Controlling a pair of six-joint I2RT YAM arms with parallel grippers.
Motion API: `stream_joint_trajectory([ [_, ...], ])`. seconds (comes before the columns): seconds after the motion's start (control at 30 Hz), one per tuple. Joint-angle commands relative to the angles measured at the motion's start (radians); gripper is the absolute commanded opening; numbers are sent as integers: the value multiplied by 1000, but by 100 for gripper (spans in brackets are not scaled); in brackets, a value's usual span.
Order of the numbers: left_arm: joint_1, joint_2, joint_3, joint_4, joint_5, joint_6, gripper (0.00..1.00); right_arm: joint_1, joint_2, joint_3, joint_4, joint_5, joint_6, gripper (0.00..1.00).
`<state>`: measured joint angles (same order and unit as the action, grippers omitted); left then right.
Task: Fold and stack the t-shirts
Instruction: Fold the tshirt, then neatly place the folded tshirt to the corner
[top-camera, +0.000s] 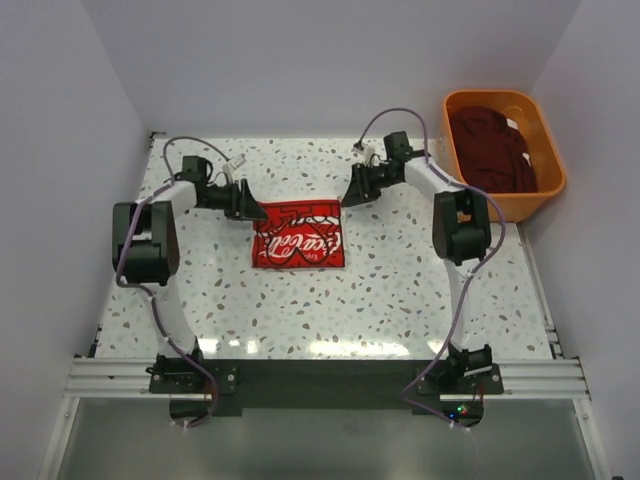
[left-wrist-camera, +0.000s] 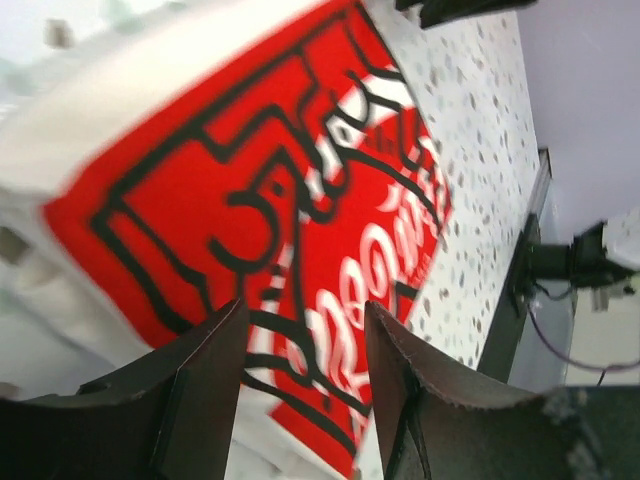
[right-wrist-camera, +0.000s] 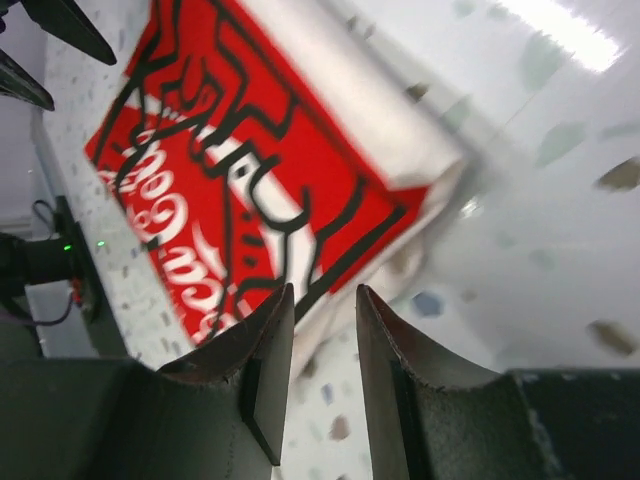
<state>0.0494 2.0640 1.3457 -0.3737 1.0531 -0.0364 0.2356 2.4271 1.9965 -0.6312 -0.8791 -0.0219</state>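
Observation:
A folded t-shirt (top-camera: 300, 236) lies flat mid-table, its top face bright red with white script and black lines. White cloth shows along its edges in the left wrist view (left-wrist-camera: 250, 180) and the right wrist view (right-wrist-camera: 230, 150). My left gripper (top-camera: 252, 209) hovers at its far-left corner, open, with nothing between the fingers (left-wrist-camera: 304, 305). My right gripper (top-camera: 352, 196) hangs just off its far-right corner, jaws apart and holding nothing (right-wrist-camera: 325, 290). A dark maroon t-shirt (top-camera: 490, 150) lies crumpled in the orange tub.
The orange plastic tub (top-camera: 548, 170) stands at the table's far right, beside the right arm. White walls close the table in at the back and both sides. The speckled tabletop (top-camera: 300, 310) stretches from the shirt to the arm bases.

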Motion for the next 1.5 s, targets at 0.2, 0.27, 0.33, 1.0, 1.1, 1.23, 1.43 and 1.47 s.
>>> stream_joint_trajectory([
  [0.2, -187, -259, -235, -328, 117, 369, 54, 171, -353, -396, 45, -152, 70, 38],
  [0.27, -187, -231, -267, -263, 104, 296, 54, 205, -323, -406, 47, -146, 76, 38],
  [0.33, -166, -161, -258, -242, 105, 248, 54, 209, -260, -415, 67, -129, 102, 38],
  [1.0, 110, -226, -191, -418, 56, 350, 60, 85, -265, -286, -274, 238, -108, 44],
  [1.1, 156, -364, -171, -297, -48, 256, 62, 122, -332, -245, -190, 316, -61, 54],
  [1.23, 176, -531, -191, -98, -264, 161, 67, 221, -369, -229, -32, 516, -6, 65],
  [1.43, 176, -617, -157, -119, -421, 182, 73, 392, -248, -98, 28, 772, -58, 78],
  [1.47, 176, -633, -157, -126, -423, 187, 73, 406, -223, -50, 19, 802, -67, 78],
])
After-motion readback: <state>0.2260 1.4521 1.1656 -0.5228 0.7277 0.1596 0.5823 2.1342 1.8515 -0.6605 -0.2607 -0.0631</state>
